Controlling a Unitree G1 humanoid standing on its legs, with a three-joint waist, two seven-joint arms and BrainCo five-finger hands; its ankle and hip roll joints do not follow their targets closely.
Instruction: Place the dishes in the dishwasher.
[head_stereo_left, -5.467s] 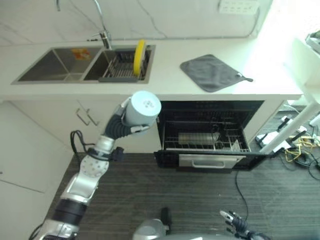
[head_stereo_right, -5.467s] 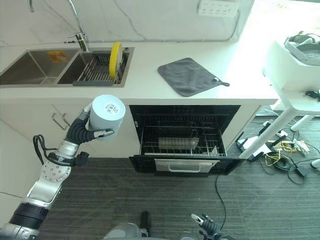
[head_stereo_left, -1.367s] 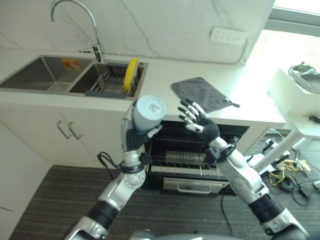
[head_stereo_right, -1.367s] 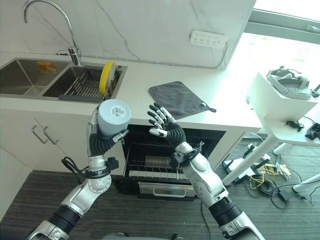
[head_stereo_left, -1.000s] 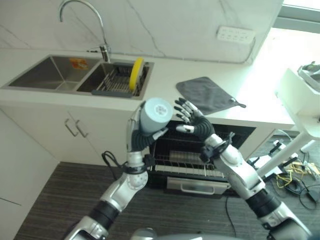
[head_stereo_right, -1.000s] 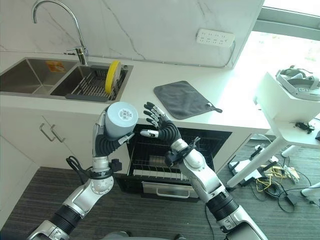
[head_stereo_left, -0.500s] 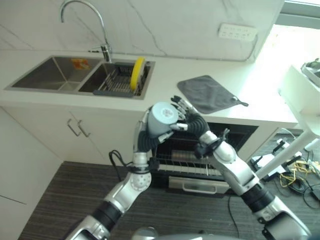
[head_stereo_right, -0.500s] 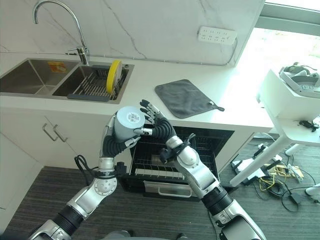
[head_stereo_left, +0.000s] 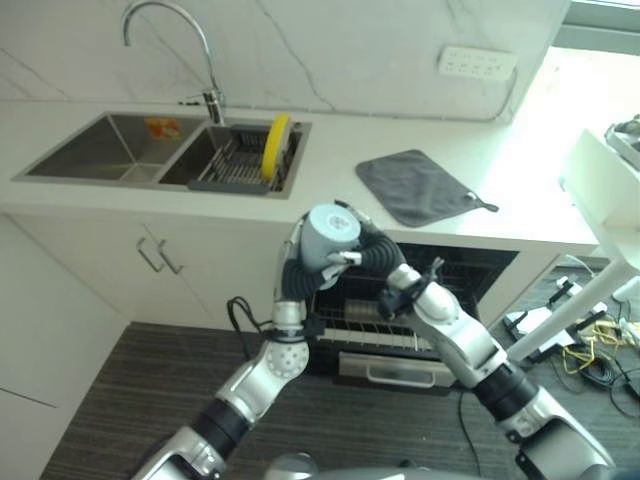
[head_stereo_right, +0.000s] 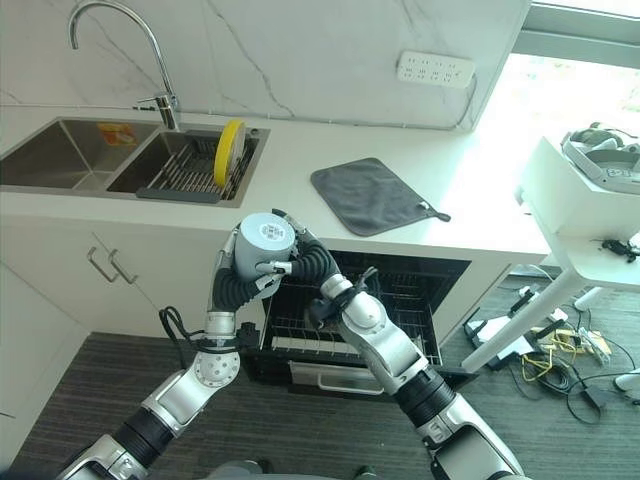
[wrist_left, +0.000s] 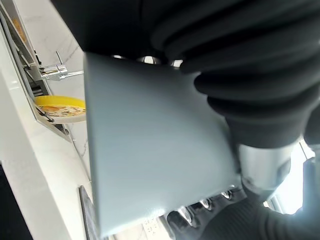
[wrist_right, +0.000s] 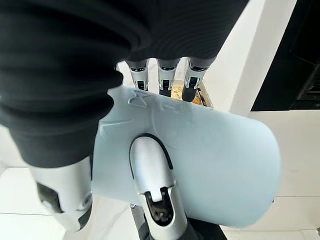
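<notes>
Right eye view, we see the right hand (head_stereo_right: 305, 262), apart half a second ago, now open against the pale blue cup (head_stereo_right: 262, 242), left hand (head_stereo_right: 237, 287) gripping it, above the open dishwasher (head_stereo_right: 385, 300).

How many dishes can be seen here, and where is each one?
2: a pale blue cup between left hand and right hand, and a yellow plate in the sink rack. Others may be hidden in the dishwasher.
</notes>
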